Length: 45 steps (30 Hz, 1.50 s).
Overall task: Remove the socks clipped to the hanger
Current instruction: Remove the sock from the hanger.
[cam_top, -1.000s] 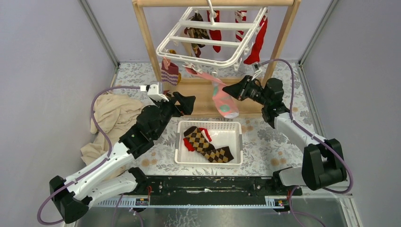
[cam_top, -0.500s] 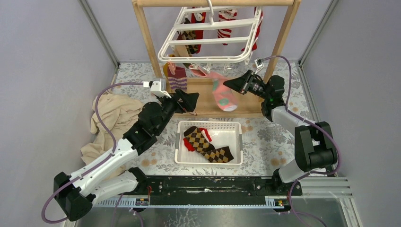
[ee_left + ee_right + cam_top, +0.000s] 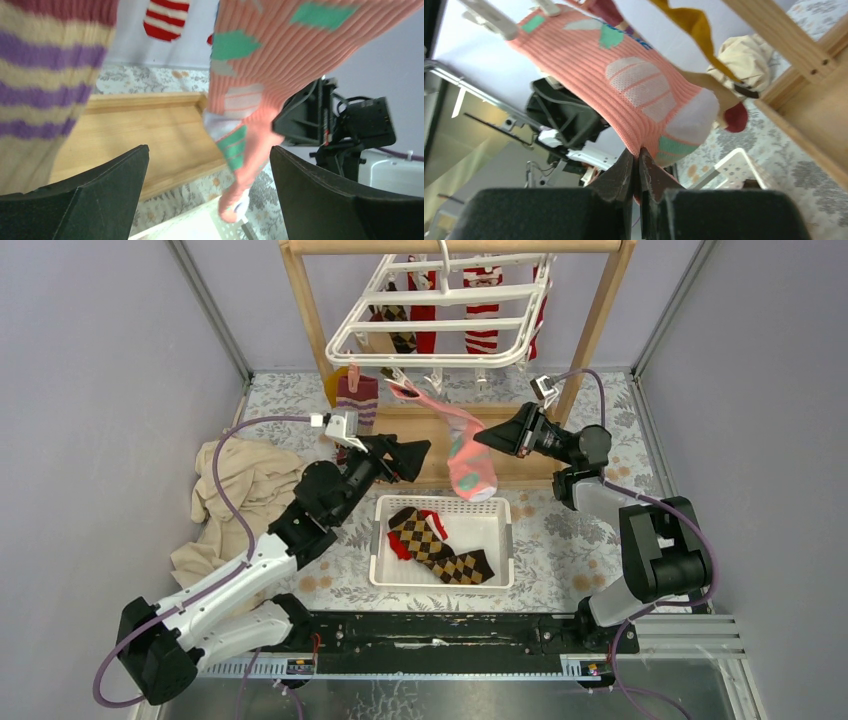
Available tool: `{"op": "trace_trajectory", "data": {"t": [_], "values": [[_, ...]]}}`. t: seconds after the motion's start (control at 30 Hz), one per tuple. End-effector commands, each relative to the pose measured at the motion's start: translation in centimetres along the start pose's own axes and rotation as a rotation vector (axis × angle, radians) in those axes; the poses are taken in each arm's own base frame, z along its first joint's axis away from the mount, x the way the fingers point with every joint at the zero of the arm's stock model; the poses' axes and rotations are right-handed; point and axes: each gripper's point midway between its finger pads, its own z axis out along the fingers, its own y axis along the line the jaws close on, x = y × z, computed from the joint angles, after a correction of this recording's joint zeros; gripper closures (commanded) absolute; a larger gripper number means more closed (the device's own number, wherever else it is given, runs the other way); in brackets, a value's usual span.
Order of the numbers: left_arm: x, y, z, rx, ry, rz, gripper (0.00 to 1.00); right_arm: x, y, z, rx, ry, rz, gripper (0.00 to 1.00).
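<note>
The white hanger (image 3: pixel 440 318) hangs tilted from the wooden rack. Red and red-white striped socks (image 3: pixel 482 312) dangle behind it. A purple-striped sock (image 3: pixel 357 400) (image 3: pixel 45 75) is clipped at its front left. A pink patterned sock (image 3: pixel 468 455) (image 3: pixel 265 75) (image 3: pixel 624 85) stretches down from a front clip (image 3: pixel 489 17). My right gripper (image 3: pixel 482 437) (image 3: pixel 638 160) is shut on that pink sock's lower edge. To the sock's left, my left gripper (image 3: pixel 420 452) (image 3: pixel 210 190) stands wide open and holds nothing. A mustard sock (image 3: pixel 689 22) shows in the right wrist view.
A white perforated basket (image 3: pixel 440 502) below the pink sock holds argyle and red socks (image 3: pixel 440 545). The rack's wooden base (image 3: pixel 425 435) and posts (image 3: pixel 600 320) stand behind the grippers. A beige cloth (image 3: pixel 235 490) lies at the left.
The hanger has swung slightly to the left. My left gripper has moved right toward the pink sock. My right arm has shifted a little, its gripper still pinching the sock.
</note>
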Motion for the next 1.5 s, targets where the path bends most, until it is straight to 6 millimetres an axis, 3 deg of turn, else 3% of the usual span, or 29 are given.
{"op": "trace_trajectory", "data": {"t": [0.0,0.27,0.63,0.87,1.17,1.47], "values": [[-0.1,-0.4,-1.0,0.054,-0.034,-0.017,0.02,0.9,5.5,-0.8,-0.171,0.044,-0.063,0.89],[1.9,0.3,-3.5,0.072,0.009,-0.059,0.02,4.2,7.1,1.5,-0.239,0.140,-0.041,0.89],[5.2,-1.2,-6.0,0.236,0.088,-0.101,0.04,7.2,7.2,5.2,-0.263,0.188,-0.032,0.89],[6.2,-2.3,-7.4,0.329,0.113,-0.117,0.04,8.2,6.8,6.8,-0.259,0.206,-0.032,0.89],[5.9,-3.3,-9.0,0.403,0.101,-0.137,0.03,8.6,5.9,7.7,-0.227,0.216,-0.037,0.89],[6.4,-3.2,-8.5,0.399,0.111,-0.143,0.06,8.9,6.4,8.3,-0.235,0.222,-0.041,0.89]]}}
